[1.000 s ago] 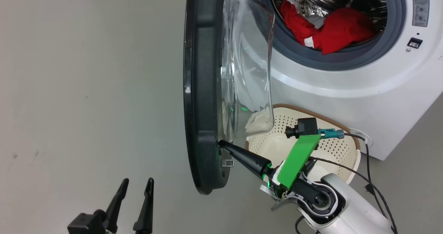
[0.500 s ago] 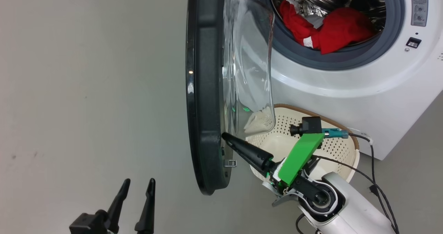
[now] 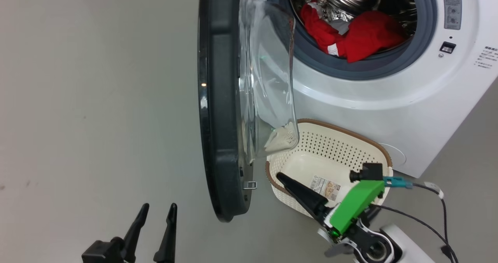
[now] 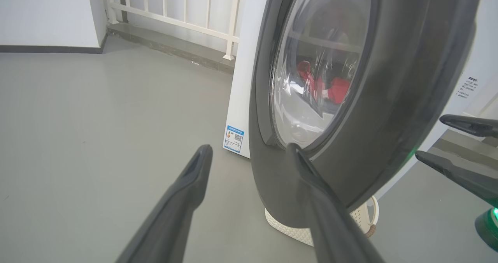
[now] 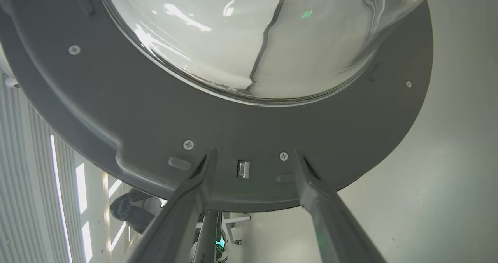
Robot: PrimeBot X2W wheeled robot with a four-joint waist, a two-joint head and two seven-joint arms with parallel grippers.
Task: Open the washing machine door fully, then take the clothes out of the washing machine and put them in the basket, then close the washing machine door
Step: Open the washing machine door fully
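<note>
The washing machine door (image 3: 220, 99) stands open, edge-on to the head view, its glass bowl (image 3: 268, 80) bulging toward the washing machine (image 3: 389, 95). Red clothes (image 3: 362, 33) with white trim lie in the steel drum. The cream basket (image 3: 330, 146) sits on the floor below the opening with only a paper label inside. My right gripper (image 3: 281, 176) is open over the basket's near rim, just clear of the door. The right wrist view shows its fingers (image 5: 194, 200) spread before the door's inner rim (image 5: 116, 111) and latch (image 5: 242, 169). My left gripper (image 3: 159, 208) is open at lower left, holding nothing.
Bare grey floor spreads left of the door. In the left wrist view the door's outer face (image 4: 389, 99) is close ahead, the machine's side carries a blue label sticker (image 4: 234, 138), and a white railing (image 4: 175, 6) runs along the far wall. Cables (image 3: 428, 220) trail from my right arm.
My right gripper has opened and drawn back from the door's lower inner rim toward the basket. The head camera has shifted slightly. The left gripper has stayed put.
</note>
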